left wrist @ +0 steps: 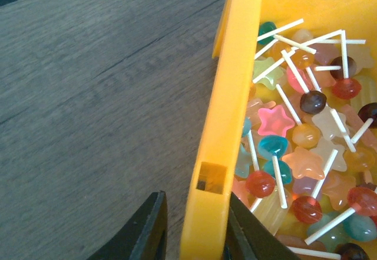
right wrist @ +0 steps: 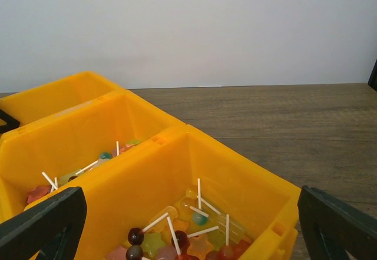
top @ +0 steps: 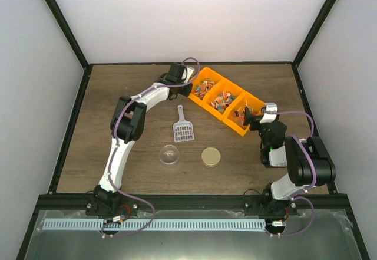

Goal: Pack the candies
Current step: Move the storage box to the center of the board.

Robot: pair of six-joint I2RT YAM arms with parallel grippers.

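Note:
The candies [top: 222,101] are small star and ball sweets on white sticks, in mixed colours, lying in three joined orange bins [top: 234,128] at the back right. In the left wrist view they [left wrist: 306,136] fill the leftmost bin. My left gripper [left wrist: 195,216] straddles that bin's end wall [left wrist: 227,95]: the right finger touches the wall and the left finger stands a little off it. It also shows in the top view [top: 188,85]. My right gripper [right wrist: 189,219] is wide open around the rightmost bin [right wrist: 147,171], over its candies [right wrist: 194,230]. It also shows in the top view [top: 252,116].
A white-blue scoop [top: 182,127] lies on the wooden table in front of the bins. A clear round container [top: 169,154] and a round gold lid [top: 211,156] sit nearer the arms. Black frame posts and white walls border the table.

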